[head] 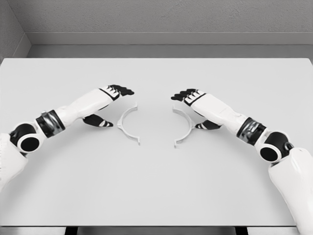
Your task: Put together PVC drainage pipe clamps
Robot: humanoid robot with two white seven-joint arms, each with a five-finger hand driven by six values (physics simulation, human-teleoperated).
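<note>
Two white half-ring clamp pieces are lying flat on the tabletop (pixel 156 186) at centre frame, well apart, open sides facing each other: the left clamp half (pixel 127 126) and the right clamp half (pixel 183 127). The left hand (pixel 108 105) and right hand (pixel 195 108) are hovering just outside each arc, fingers open, gripping nothing. The halves are probably light, stiff, smooth plastic and likely to slide; pinching each at mid-arc appears most secure.
</note>
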